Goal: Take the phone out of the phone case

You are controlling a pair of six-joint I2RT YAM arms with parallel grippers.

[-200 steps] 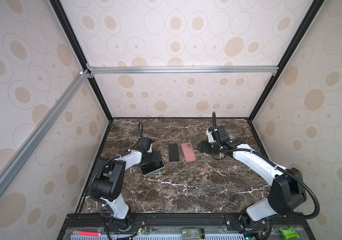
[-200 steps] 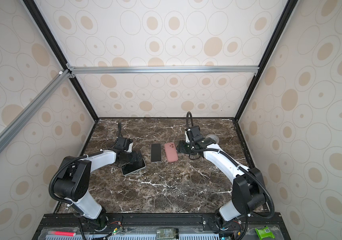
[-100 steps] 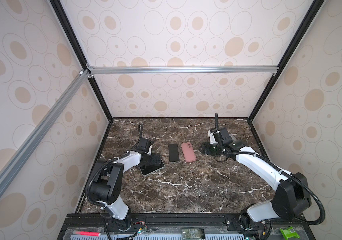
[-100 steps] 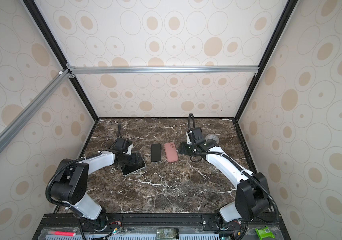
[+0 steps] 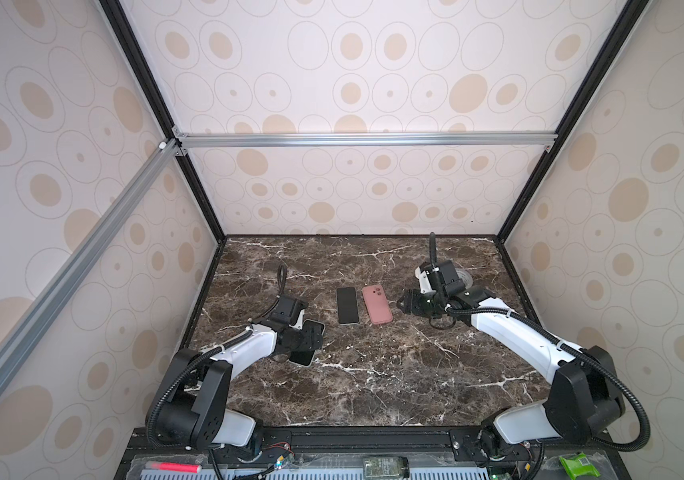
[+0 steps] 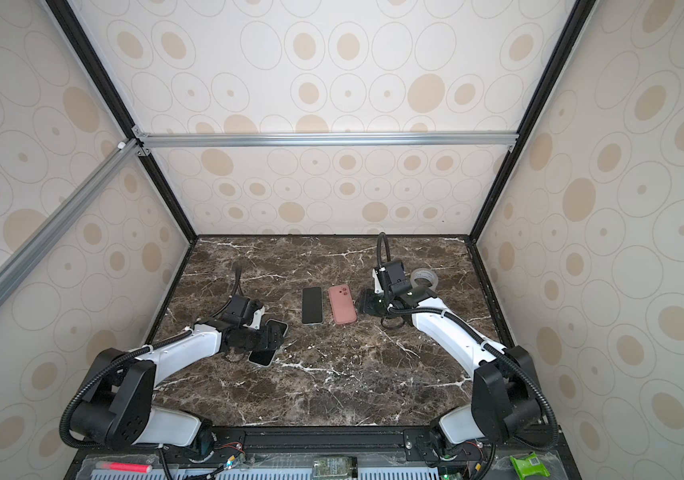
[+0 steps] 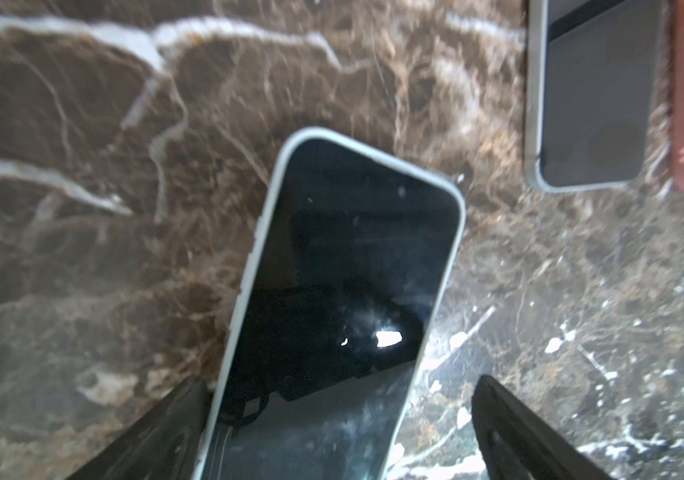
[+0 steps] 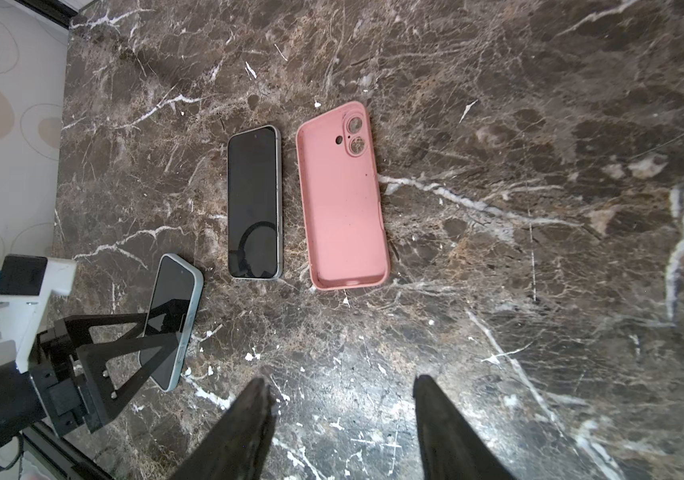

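Phone (image 5: pixel 347 304), pink case (image 5: pixel 377 304) unmoved; right fingers (image 8: pixel 248 424) still parted, empty; left fingers (image 7: pixel 510 432) spread over second phone (image 7: pixel 344 291).

This is a robotics lab test cell, not a home or a shop. I'm working inside a closed booth whose cream panel walls printed with tan ovals (image 5: pixel 332 83) sit in a frame of black corner posts (image 5: pixel 153 108) and silver slotted aluminium bars (image 5: pixel 352 139). Its floor is a dark brown marble-patterned tabletop (image 5: pixel 373 386). Two white-and-black jointed robot arms, left (image 5: pixel 248 353) and right (image 5: pixel 510 336), are mounted on a black slotted rail (image 5: pixel 356 436) along the near edge. Black corrugated cable conduits (image 5: pixel 433 253) rise off the arms. Below the rail lie a pink marker pen (image 5: pixel 174 468) and a crumpled green packet (image 5: pixel 575 465) — ordinary bench clutter.
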